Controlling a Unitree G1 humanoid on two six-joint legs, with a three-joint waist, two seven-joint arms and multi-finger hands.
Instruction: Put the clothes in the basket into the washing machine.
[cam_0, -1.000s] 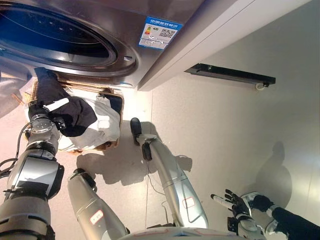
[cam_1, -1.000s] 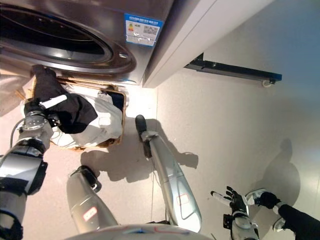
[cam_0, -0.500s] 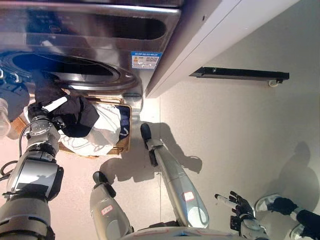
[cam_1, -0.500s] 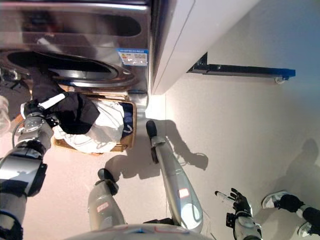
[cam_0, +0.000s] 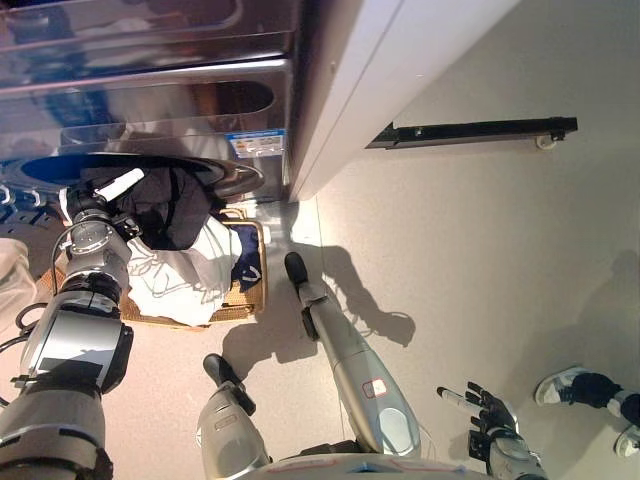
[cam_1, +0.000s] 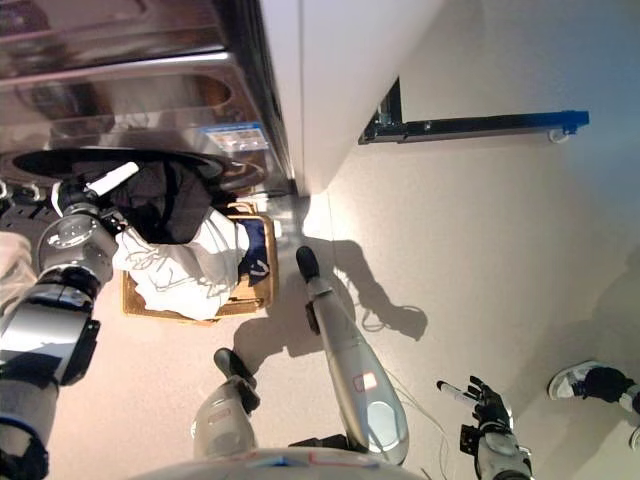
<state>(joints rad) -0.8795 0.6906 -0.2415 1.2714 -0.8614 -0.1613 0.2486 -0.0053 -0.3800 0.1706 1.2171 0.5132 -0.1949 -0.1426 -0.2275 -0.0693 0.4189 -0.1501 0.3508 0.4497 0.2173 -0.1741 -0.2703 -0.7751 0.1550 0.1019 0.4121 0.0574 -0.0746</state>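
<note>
The left hand (cam_0: 98, 205) is up by the washer's round door hole (cam_0: 120, 168), w/ its fingers curled tight round a black piece of clothing (cam_0: 170, 205). One white-tipped finger (cam_0: 122, 184) sticks out straight, up and to the right. The black cloth hangs from the hand & droops down on its right side, right at the rim of the hole. Just under the hand sits the basket (cam_0: 252, 290) on the floor, pushed close to the washing machine (cam_0: 200, 60). It has white clothes (cam_0: 175, 285) piled in it & a dark blue bit (cam_0: 242, 268) at the far right side. The right hand (cam_0: 495, 425) is low, well away from all that, fingers spread apart, holding nothing. Near it, by the edge, is a person's shoe (cam_0: 560, 385).
</note>
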